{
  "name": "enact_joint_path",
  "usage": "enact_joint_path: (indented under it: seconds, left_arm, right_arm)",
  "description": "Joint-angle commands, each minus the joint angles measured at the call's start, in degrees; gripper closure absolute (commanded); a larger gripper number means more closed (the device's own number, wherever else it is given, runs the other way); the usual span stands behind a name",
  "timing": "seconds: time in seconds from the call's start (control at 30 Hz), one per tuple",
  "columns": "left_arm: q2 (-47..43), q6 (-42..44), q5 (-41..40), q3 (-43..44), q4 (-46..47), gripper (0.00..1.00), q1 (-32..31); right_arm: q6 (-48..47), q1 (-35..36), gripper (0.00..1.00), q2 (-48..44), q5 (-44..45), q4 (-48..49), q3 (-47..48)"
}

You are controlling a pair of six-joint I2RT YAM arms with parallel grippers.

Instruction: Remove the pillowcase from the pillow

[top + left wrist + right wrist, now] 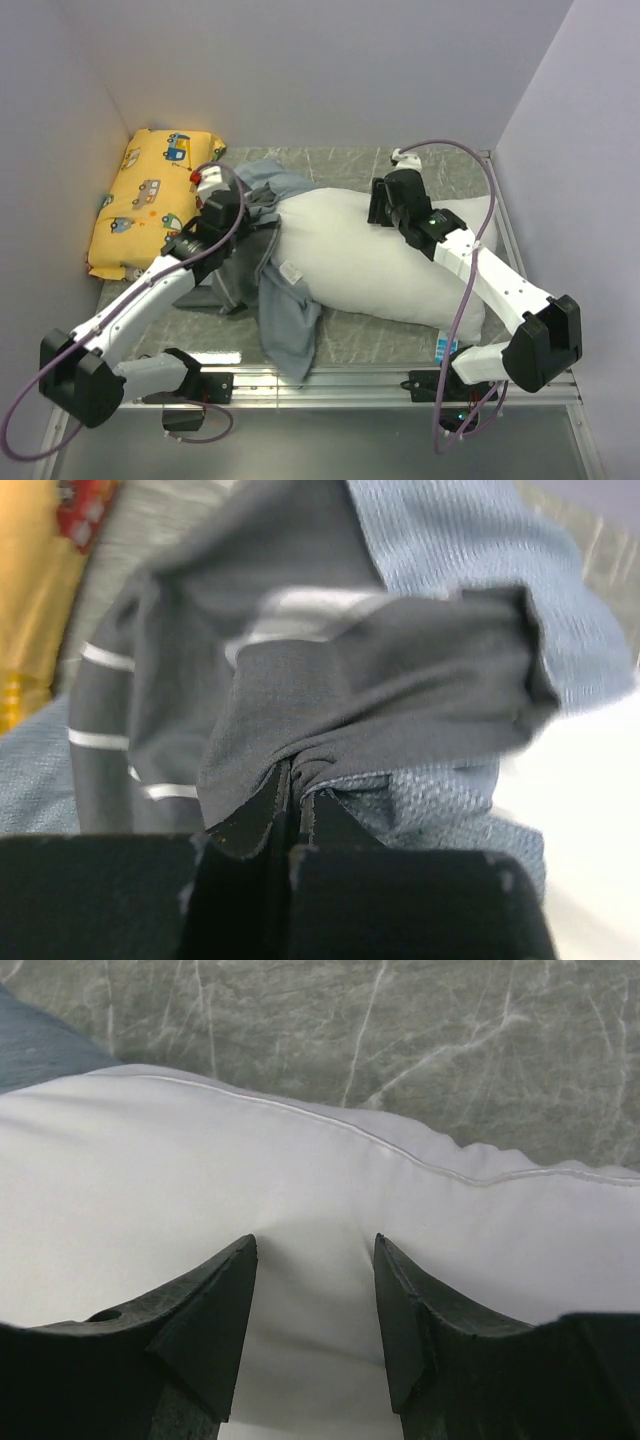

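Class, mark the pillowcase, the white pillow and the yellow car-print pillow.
pillowcase [292, 325]: top external view, the flap trailing toward the near edge.
white pillow [360, 270]: top external view, its bare middle.
yellow car-print pillow [145, 205]: top external view, its printed top face.

Pillowcase [290, 325] hides one end of the pillow [370, 265].

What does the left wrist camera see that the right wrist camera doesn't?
Only the left wrist camera: the left gripper shut on the striped pillowcase, plus a bit of the yellow pillow. Only the right wrist camera: the open right gripper pushing into the white pillow, and the marbled table. Both: the white pillow and some blue-grey pillowcase cloth.
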Motion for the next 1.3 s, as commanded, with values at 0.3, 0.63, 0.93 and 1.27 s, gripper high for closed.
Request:
enact_joint_path:
  seconds: [0.3, 0.63, 0.93, 1.27]
  left_arm:
    - [-2.9, -1.7, 11.8, -6.6, 5.2, 0.99, 9.5]
    - [2.2, -3.4, 12.7, -5.8, 8.0, 0.99, 10.2]
    - [8.4, -9.0, 11.3, -7.5, 13.7, 1.0, 13.9]
    - [14.1, -9.2, 10.8, -6.9, 15.5, 0.99, 16.8]
  right_arm:
    - [-8.1, 18.2, 0.23, 4.4, 0.4, -1.0, 7.3]
    - [-8.0, 23.5, 0.48, 26.5, 9.3, -8.3, 14.8]
    - [-2.9, 14.7, 1.0, 12.5, 7.4, -6.7, 7.6]
    - [-1.6, 4.7, 1.0, -7.7, 1.2, -4.4, 0.6]
